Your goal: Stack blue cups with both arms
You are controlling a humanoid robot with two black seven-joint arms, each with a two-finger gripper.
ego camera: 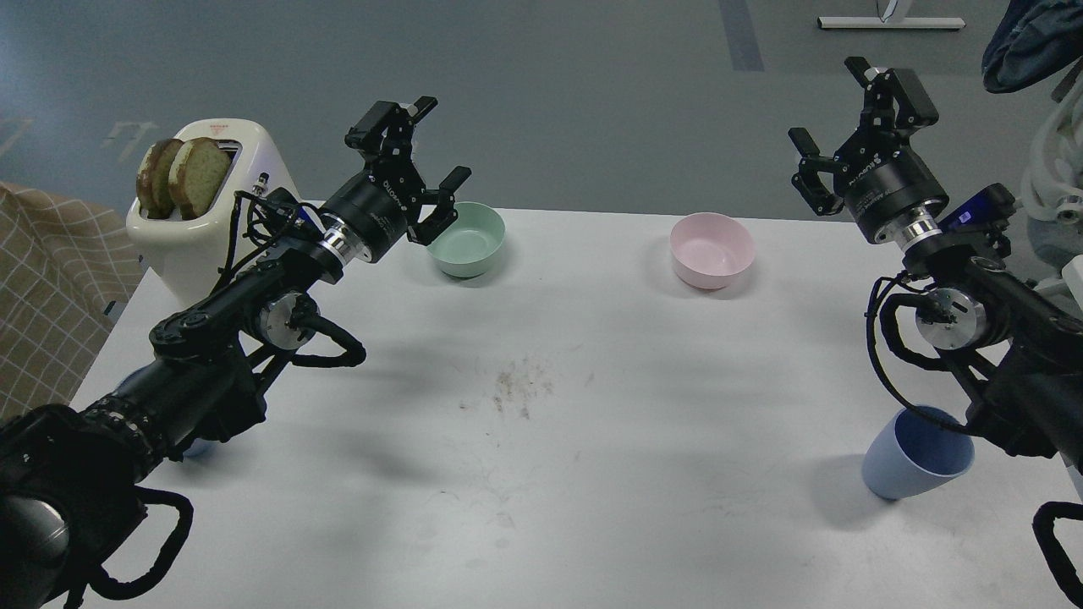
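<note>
Far left: toaster (207,233) with 2 bread slices (184,176) on the desk (592,440) corner, not task-relevant. Left tool (412,161) raised over the back-left of the desk, fingers spread wide, holding nothing, just beside the green bowl (467,239). A sliver of blue under the left forearm at the desk's left edge, likely the 2nd blue cup (200,447), mostly hidden, can't confirm pose. Pink bowl (711,249) back centre-right, well clear. Right tool (863,127) also raised, fingers apart, empty, past the back edge of the desk. Visible blue cup (918,452) upright near the front-right corner, right under the right arm's elbow and cable loop.

Judgement: no grasp made yet, step is reach-and-grasp. Both tools are well away from the cups, so each arm has to fold back toward the front. Suggest coming down from above, pinching the rim wall on 1 side, keeping the cable clear of the cup. Tapered base tips easily, so close slowly. Lift 1 cup, hold the other steady, lower it in axis-aligned.
</note>
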